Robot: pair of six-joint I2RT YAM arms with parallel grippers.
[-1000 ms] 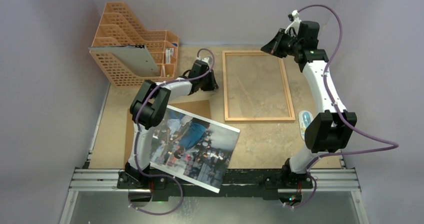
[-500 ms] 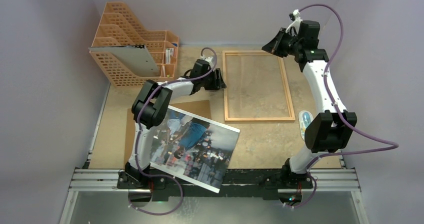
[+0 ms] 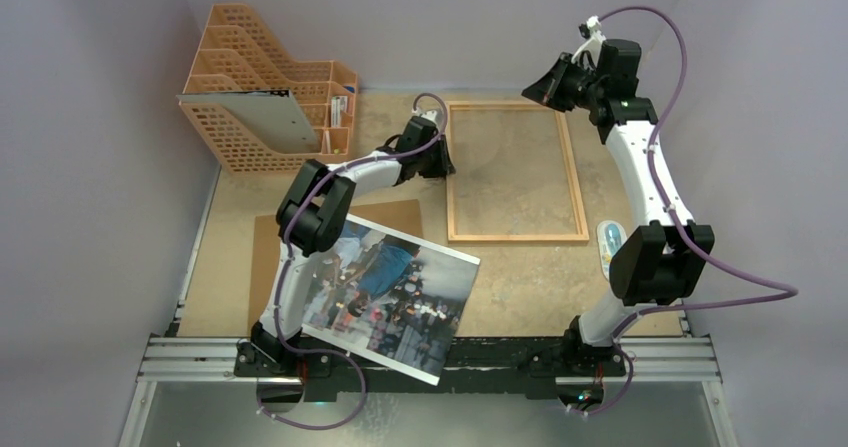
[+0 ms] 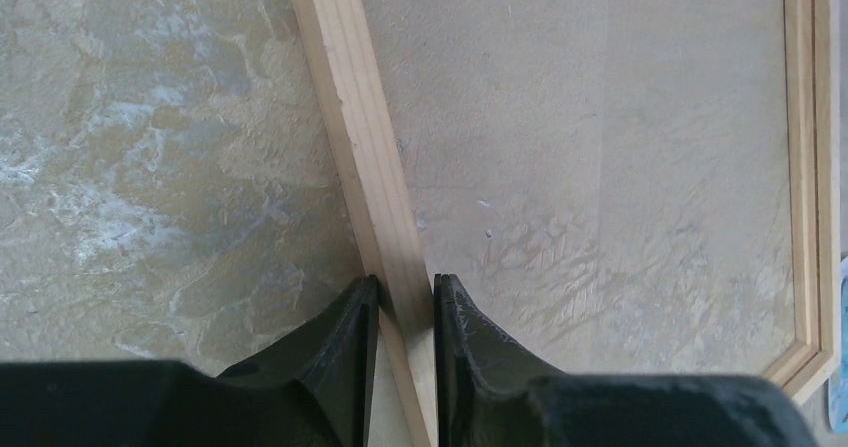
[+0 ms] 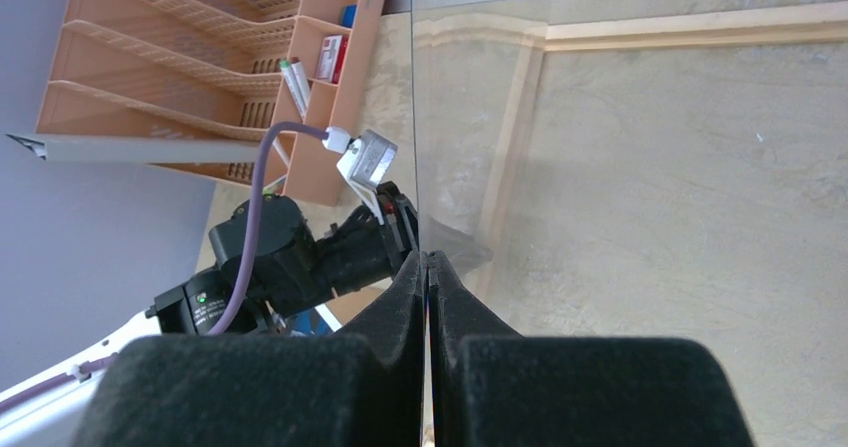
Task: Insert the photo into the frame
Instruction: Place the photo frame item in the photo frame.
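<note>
Top external view: large glossy print of a street scene with a thin white border (image 3: 400,292) lies flat and skewed at the near left of the mottled tan table (image 3: 520,287). Its near corner overhangs the table edge, and its far edge overlaps a brown hardboard panel (image 3: 395,212). The left arm partly covers it. It is outside the thin light-wood rectangular picture frame (image 3: 515,236), which lies flat right of centre. An orange plastic file rack (image 3: 250,67) stands at the far left corner.

Left wrist view: left gripper (image 4: 405,292) straddles the frame's left rail. It is opened only to the rail's width, one finger against each side.

Right wrist view: right gripper (image 5: 427,262) is raised over the frame's far end. Its fingers are pressed together on the edge of a thin clear pane (image 5: 417,117), seen edge-on. Neither gripper touches the print.
</note>
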